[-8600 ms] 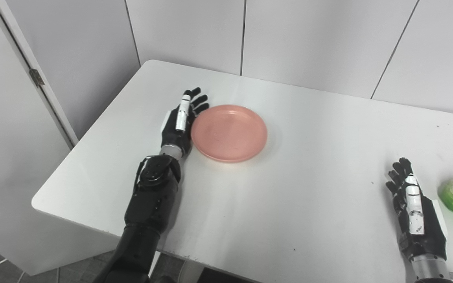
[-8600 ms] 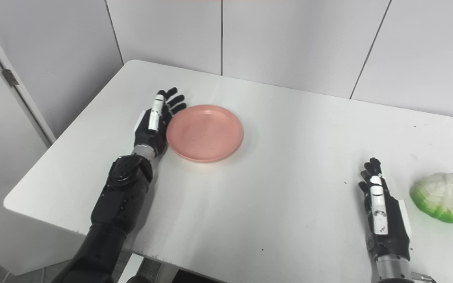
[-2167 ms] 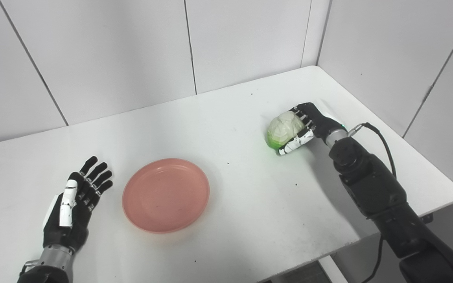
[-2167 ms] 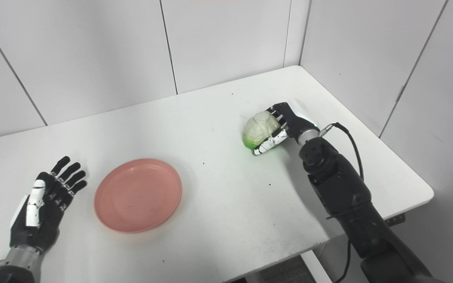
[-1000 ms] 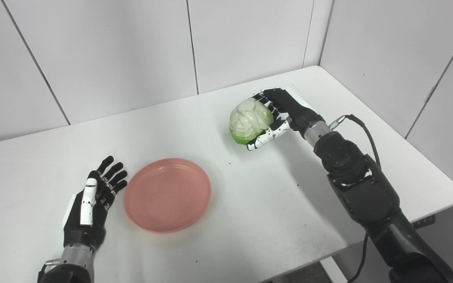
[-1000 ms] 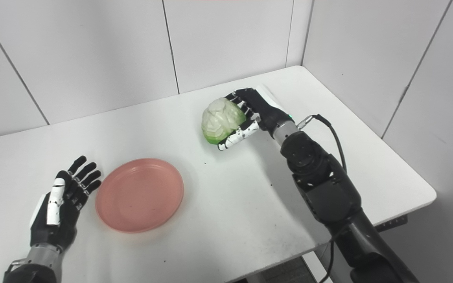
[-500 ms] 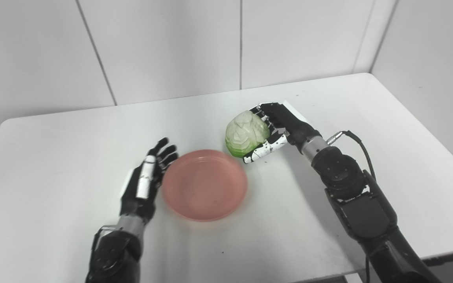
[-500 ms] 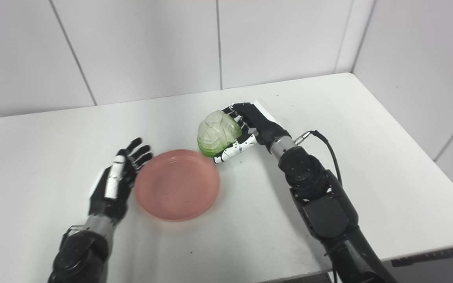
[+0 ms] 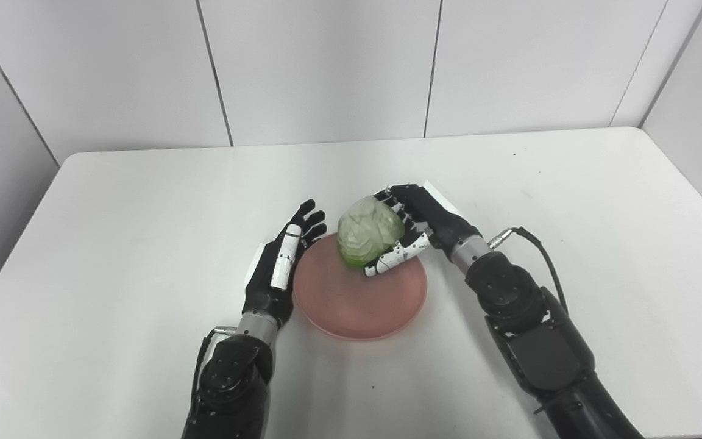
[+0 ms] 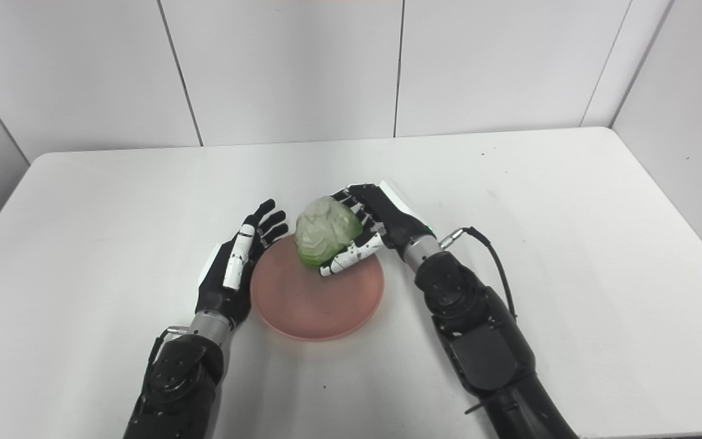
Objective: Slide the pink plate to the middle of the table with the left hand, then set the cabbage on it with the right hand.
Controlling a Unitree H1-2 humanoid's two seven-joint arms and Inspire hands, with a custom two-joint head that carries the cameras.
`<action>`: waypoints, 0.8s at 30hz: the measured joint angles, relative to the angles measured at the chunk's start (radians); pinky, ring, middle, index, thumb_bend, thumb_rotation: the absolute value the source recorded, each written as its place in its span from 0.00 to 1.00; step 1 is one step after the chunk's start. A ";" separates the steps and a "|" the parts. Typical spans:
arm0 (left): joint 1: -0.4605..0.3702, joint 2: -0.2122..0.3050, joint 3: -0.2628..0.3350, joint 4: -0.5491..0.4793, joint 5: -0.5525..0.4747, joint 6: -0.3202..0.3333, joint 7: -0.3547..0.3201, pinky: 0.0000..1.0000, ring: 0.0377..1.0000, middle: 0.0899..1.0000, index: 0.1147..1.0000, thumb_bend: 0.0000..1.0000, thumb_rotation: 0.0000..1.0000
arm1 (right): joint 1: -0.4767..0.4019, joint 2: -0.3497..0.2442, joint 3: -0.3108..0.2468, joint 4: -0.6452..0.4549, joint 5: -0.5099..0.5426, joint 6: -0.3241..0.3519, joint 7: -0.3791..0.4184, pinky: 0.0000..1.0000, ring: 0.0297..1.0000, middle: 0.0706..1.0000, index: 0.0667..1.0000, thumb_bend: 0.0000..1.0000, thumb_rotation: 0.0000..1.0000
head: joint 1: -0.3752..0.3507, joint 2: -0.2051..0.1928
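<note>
The pink plate (image 9: 360,299) sits near the middle of the white table (image 9: 113,244), a little toward the front edge. The left hand (image 9: 281,268), flat with fingers spread, rests against the plate's left rim, apparently steadying it. The right hand (image 9: 415,228) grips the cabbage (image 9: 368,230) over the plate's far half; contact cannot be confirmed. No readable markings or labels.

Both head cameras look steeply down from above the near edge of the white table (image 9: 113,201) toward the panelled wall (image 9: 326,67), side by side and fairly close, sharing almost the whole tabletop, with the right eye view set slightly further right.
</note>
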 measured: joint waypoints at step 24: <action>0.002 -0.008 0.001 -0.010 0.025 0.011 0.017 0.86 0.87 0.88 0.86 0.45 1.00 | 0.087 -0.057 0.062 -0.007 -0.096 -0.310 -0.063 0.39 0.38 0.46 0.50 0.51 0.00 | -0.008 0.031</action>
